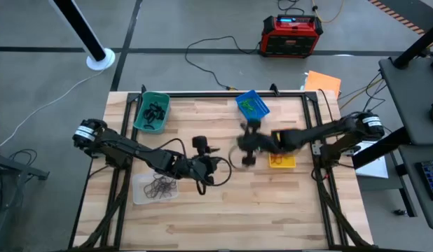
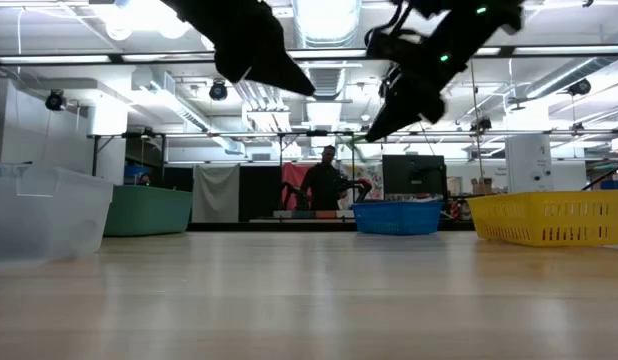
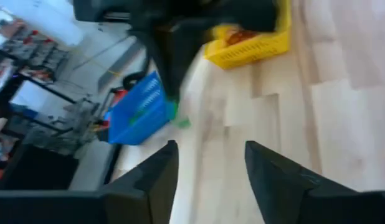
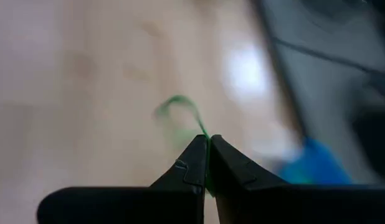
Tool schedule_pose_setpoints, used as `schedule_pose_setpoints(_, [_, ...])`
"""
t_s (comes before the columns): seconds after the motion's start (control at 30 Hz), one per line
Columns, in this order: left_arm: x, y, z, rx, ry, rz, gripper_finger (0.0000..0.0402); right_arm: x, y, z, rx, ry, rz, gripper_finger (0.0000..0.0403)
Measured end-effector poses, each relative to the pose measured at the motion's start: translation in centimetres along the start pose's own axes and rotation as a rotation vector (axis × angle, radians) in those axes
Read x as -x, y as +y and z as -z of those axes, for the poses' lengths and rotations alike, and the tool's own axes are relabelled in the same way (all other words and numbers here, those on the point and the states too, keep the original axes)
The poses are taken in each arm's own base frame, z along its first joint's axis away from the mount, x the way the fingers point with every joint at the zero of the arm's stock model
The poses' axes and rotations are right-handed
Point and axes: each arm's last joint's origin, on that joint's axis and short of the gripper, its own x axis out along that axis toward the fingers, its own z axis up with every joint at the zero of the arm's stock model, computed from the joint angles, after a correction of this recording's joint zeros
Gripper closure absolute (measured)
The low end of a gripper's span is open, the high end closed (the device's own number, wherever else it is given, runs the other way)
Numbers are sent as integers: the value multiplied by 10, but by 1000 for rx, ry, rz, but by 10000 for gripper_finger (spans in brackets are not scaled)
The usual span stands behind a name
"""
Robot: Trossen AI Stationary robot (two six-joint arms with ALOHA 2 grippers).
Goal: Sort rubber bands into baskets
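Observation:
My right gripper (image 4: pixel 208 146) hangs above the table's middle (image 1: pixel 246 152), shut on a green rubber band (image 4: pixel 180 111). My left gripper (image 3: pixel 208 165) stands open and holds nothing, just left of it (image 1: pixel 215 168). In its wrist view the right gripper's dark fingers carry the green band (image 3: pixel 175 113). The baskets rest on the table: teal (image 1: pixel 152 112) with black bands, blue (image 1: pixel 252 105) with green ones, yellow (image 1: pixel 282 161) partly under the right arm, and clear (image 1: pixel 153 187) with dark bands. My right gripper pinches one side of the green band's loop (image 4: pixel 204 132) between its two fingertips. The rest of the loop stands out beyond the tips and is clear of the table. The fingers slant down toward the table's left.
Beyond the far edge, a red and black box (image 1: pixel 292 33) sits on the floor and an orange sheet (image 1: pixel 321 82) lies by the far right corner. A person (image 2: pixel 329 182) stands in the room behind. Bare wood (image 1: pixel 258 210) lies toward the near edge.

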Motion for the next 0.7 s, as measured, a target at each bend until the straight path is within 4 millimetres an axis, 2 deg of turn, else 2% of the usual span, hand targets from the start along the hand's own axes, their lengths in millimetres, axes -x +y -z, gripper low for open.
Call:
schedule_pose_setpoints(0.1, [7,9,-4,16,-14,-38,222,-4,-44,-2,-7,110,152,394])
schedule_pose_setpoints(0.17, [9,11,-5,36,-16,-49,219,-9,-75,2,-43,154,189,394])
schedule_pose_setpoints(0.3, [11,12,-2,59,8,-47,221,-23,-133,24,-190,220,232,394])
schedule_pose_setpoints(0.4, [10,11,0,65,21,-46,224,-33,-168,43,-349,238,218,394])
schedule_pose_setpoints(0.57, [4,5,3,50,41,-46,226,-50,-199,70,-564,243,98,385])
schedule_pose_setpoints(0.7, [-1,0,7,41,58,-43,226,-63,-209,80,-614,280,110,368])
